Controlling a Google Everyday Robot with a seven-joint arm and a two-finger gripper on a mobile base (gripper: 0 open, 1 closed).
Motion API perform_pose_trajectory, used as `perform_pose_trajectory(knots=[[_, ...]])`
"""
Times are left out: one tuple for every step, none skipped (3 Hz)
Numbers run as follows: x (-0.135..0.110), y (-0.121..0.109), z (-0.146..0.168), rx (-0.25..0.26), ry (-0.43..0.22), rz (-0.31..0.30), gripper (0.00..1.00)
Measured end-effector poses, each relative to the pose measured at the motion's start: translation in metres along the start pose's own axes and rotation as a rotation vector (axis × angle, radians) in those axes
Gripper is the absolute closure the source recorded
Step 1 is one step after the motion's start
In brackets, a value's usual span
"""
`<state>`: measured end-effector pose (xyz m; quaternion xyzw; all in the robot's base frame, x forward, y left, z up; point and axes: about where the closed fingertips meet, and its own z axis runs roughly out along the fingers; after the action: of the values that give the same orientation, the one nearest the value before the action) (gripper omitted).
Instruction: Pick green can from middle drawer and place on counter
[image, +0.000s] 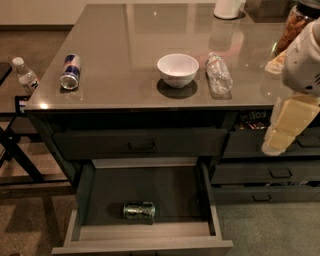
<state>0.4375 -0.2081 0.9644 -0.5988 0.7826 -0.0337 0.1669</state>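
Observation:
The green can (139, 210) lies on its side on the flat bottom of the open middle drawer (150, 239), near the front and a little left of centre. The drawer is pulled out below the counter (125, 45). My gripper (275, 142) hangs at the right edge of the view, in front of the right-hand drawers just below the counter's edge. It is well above and to the right of the can and holds nothing.
On the counter are a blue-and-silver can (70, 71) on its side at the left, a white bowl (177, 69) in the middle, and a crumpled plastic bottle (218, 75). A jar (296, 22) stands at the far right. A small bottle (25, 76) rests on a side stand at the left.

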Motion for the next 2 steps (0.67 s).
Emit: perform_pose_trajectory(knots=[[-0.025,0.025,0.033,-0.022,-0.041,-0.036,0.00],[-0.054,0.062,0.081,-0.091,-0.071,-0.076,0.00]])
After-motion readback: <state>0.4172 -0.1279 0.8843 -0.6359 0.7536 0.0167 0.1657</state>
